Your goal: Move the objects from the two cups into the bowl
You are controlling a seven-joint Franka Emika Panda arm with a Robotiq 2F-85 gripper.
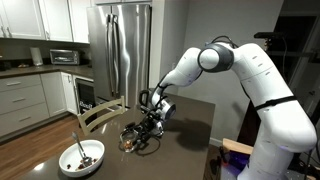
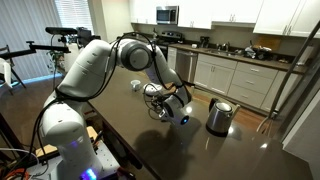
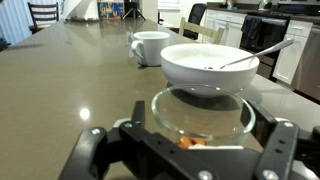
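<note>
Your end effector (image 3: 187, 135), jaws spread wide, frames the clear glass dish (image 3: 203, 105) holding orange bits (image 3: 192, 143), just short of the white bowl (image 3: 210, 68). Close off-centre and the dish could tip, scattering them.

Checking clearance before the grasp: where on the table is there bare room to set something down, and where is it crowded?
Wrist view: the tabletop left of the white cup and bowl is bare. Crowded straight ahead of the open claw: glass dish, bowl and cup stand close together. In an exterior view, bare top lies in front of the kettle.
</note>
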